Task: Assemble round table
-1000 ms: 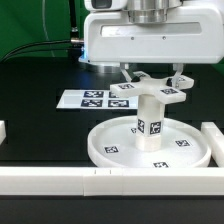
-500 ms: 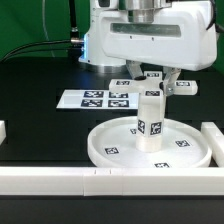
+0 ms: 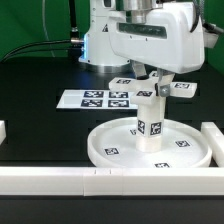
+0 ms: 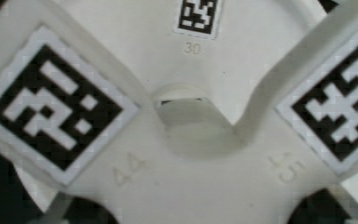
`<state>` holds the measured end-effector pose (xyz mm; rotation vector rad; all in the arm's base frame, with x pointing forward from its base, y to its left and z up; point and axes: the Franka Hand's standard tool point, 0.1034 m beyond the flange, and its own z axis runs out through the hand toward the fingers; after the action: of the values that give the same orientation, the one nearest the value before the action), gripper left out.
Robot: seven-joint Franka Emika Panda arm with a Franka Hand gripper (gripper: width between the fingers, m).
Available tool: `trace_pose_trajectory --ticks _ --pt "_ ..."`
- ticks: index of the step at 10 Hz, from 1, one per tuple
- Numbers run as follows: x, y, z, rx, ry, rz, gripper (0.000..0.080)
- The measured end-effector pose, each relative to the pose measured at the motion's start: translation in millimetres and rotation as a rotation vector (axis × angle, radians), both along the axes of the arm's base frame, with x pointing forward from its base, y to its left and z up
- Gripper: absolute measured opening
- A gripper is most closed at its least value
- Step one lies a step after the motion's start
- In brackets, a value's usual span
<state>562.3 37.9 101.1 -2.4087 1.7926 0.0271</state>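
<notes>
A: What is the biggest thing on the black table (image 3: 40, 125)?

B: The large round disc (image 3: 110, 148) of the table, lying flat near the front border bars (image 3: 60, 180). A short thick cylinder (image 3: 150, 118) stands upright at its middle.

A: And the gripper?

B: The gripper (image 3: 156, 82) sits directly above the cylinder, clamped on the flat cross-shaped piece (image 3: 152, 92), which lies level and seems to rest on or just over the cylinder's top. The wrist view shows the cross (image 4: 176, 110) close up.

A: What does the coming move depend on?

B: Probably the cross's centre staying in line with the cylinder's vertical axis.
</notes>
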Motion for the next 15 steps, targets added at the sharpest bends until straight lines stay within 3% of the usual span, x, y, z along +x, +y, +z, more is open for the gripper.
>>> trace_pose_trajectory --ticks 6,8,9,10,15 --pt "0.0 -1.6 0.3 0.111 0.025 -0.602 0.0448" --pt "0.4 -1.6 0.4 0.126 0.030 -0.675 0.0448" --pt "0.0 0.0 -0.7 0.128 0.033 -0.677 0.0575" --pt "-0.7 1.3 -0.6 0.128 0.039 -0.659 0.0626" --pt "7.8 7.8 29.9 0.173 0.009 -0.640 0.0648"
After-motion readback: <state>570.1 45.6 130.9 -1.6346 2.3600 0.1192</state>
